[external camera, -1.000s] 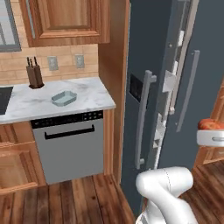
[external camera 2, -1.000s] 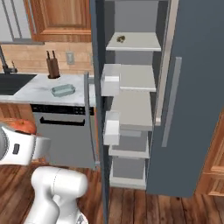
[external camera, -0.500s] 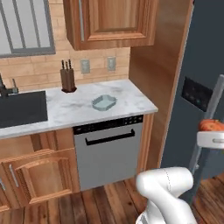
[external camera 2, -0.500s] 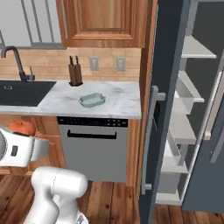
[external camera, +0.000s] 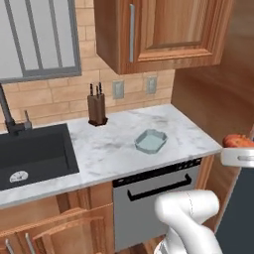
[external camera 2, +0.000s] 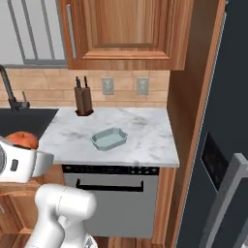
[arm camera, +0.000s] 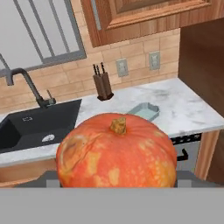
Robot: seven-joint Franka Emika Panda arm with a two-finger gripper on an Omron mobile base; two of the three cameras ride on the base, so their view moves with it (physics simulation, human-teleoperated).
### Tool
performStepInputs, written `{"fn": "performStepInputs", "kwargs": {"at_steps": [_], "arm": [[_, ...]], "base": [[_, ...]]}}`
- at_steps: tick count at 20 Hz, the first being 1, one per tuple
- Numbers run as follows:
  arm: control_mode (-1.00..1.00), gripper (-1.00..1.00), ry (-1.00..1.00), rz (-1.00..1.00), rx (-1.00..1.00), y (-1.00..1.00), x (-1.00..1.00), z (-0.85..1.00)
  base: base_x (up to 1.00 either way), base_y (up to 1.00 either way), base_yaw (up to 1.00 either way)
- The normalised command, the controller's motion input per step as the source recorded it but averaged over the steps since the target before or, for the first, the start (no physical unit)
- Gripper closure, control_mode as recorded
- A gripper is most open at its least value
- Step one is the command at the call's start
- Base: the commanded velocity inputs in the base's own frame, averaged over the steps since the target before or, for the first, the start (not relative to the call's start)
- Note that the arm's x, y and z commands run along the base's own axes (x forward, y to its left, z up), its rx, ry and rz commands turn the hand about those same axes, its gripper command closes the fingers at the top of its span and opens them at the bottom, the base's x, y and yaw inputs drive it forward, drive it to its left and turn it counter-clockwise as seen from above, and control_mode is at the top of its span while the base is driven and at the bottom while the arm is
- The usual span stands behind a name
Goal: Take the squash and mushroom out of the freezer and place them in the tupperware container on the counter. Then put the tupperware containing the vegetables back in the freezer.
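The orange-red squash (arm camera: pixel 117 151) sits between the jaws of my gripper (arm camera: pixel 117 180), which is shut on it, stem up. From the base it shows at the right edge (external camera: pixel 239 141) above the white hand (external camera: pixel 238 157), and at the left edge (external camera 2: pixel 22 139) in the right base view. The pale teal tupperware container (external camera: pixel 151 141) (external camera 2: pixel 109 138) (arm camera: pixel 144 110) lies empty on the marble counter (external camera: pixel 114 149), ahead of the squash and some way off. A dark slab of the freezer (external camera 2: pixel 227 121) stands at the right. The mushroom is out of view.
A knife block (external camera: pixel 96 109) stands by the brick wall. The black sink (external camera: pixel 30 154) with its faucet (arm camera: pixel 26 83) lies left of the container. A grey dishwasher front (external camera: pixel 154 198) sits under the counter, a wooden wall cabinet (external camera: pixel 158 30) hangs above.
The whole picture has swung from the open freezer to the counter, so the base has moved. The squash stays in the gripper throughout.
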Motion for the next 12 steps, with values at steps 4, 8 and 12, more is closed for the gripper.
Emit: {"fn": "performStepInputs", "kwargs": {"at_steps": [4, 8, 12], "arm": [[1.0, 1.0, 0.0, 0.0, 0.0, 0.0, 0.0, 0.0], [1.0, 1.0, 0.0, 0.0, 0.0, 0.0, 0.0, 0.0], [-1.0, 1.0, 0.16, -0.05, 0.0, -0.04, 0.27, -0.26]], "base": [[0.87, 0.0, -0.12], [0.82, 0.01, -0.12], [0.35, 0.0, -0.05]]}}
